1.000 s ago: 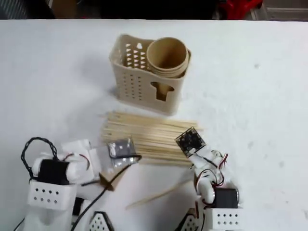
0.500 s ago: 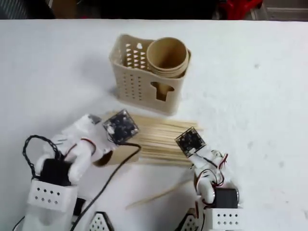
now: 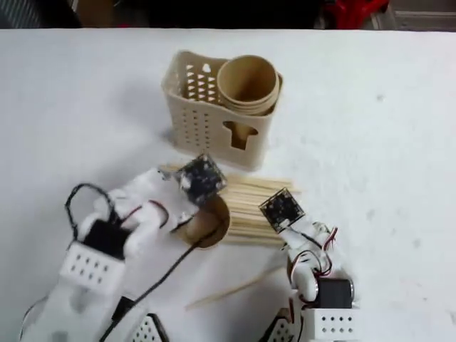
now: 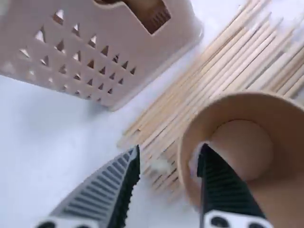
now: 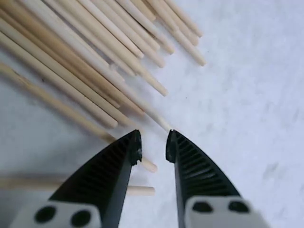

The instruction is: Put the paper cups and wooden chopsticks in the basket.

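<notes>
The white desk (image 3: pixel 399 142) is lying bare on both sides of the basket (image 3: pixel 206 128), which is holding stacked cups (image 3: pixel 247 84) at one end, with the chopsticks (image 3: pixel 249 196) spread just in front of it. The left gripper (image 4: pixel 168 164) is hanging over them, partly open astride a paper cup (image 4: pixel 247 142) rim, one finger inside, the other outside and apart. The right gripper (image 5: pixel 153 142) is hovering at the chopstick tips, slightly parted, gripping nothing.

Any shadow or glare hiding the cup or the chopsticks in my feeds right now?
High view: even light on the table, a faint shadow beside the basket, no glare. Left wrist view: the paper cup is shaded inside, its rim well lit. Right wrist view: thin shadows under the chopsticks, none covering their tips.
</notes>
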Controlling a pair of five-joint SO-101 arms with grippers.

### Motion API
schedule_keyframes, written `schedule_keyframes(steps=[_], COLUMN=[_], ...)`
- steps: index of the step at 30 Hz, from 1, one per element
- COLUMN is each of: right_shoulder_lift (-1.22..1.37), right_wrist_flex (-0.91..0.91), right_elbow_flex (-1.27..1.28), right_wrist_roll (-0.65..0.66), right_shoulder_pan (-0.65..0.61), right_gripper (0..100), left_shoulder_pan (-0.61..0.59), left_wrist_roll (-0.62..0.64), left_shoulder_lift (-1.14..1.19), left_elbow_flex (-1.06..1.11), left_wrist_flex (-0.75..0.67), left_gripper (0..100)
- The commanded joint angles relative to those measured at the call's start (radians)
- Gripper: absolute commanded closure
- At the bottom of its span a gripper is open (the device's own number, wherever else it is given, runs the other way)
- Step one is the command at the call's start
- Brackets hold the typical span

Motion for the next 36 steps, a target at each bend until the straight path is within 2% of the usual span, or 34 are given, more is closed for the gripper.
schedule_keyframes(steps=[1,6,12,13,16,21,26,28,30,33,36], right_shoulder_lift=[-0.007,-0.007,-0.007,-0.007,-0.007,-0.007,-0.007,-0.007,-0.007,-0.007,-0.007], right_wrist_flex=[-0.008,-0.008,-0.008,-0.008,-0.008,-0.008,-0.008,-0.008,-0.008,-0.008,-0.008], right_elbow_flex=[0.008,0.008,0.008,0.008,0.008,0.008,0.008,0.008,0.008,0.008,0.008], right_wrist_roll=[0.011,0.011,0.011,0.011,0.011,0.011,0.011,0.011,0.011,0.011,0.011], right_shoulder_pan=[0.007,0.007,0.007,0.007,0.007,0.007,0.007,0.007,0.007,0.007,0.007], right_gripper=[90.5,90.5,90.5,90.5,90.5,90.5,90.5,90.5,90.5,90.5,90.5], left_shoulder_pan=[0.01,0.027,0.024,0.024,0.03,0.03,0.031,0.031,0.03,0.03,0.05], left_wrist_roll=[0.08,0.106,0.106,0.106,0.107,0.163,0.178,0.212,0.325,0.522,0.6], left_shoulder_lift=[0.226,0.45,0.601,0.599,0.558,0.418,0.321,0.326,0.358,0.444,0.573], left_elbow_flex=[-0.133,-0.221,-0.316,-0.333,-0.407,-0.594,-0.931,-1.088,-1.227,-1.347,-1.41], left_wrist_flex=[-0.034,-0.034,-0.028,-0.011,0.091,0.347,0.512,0.516,0.473,0.351,0.212], left_gripper=[79,80,98,98,98,98,98,98,97,97,97])
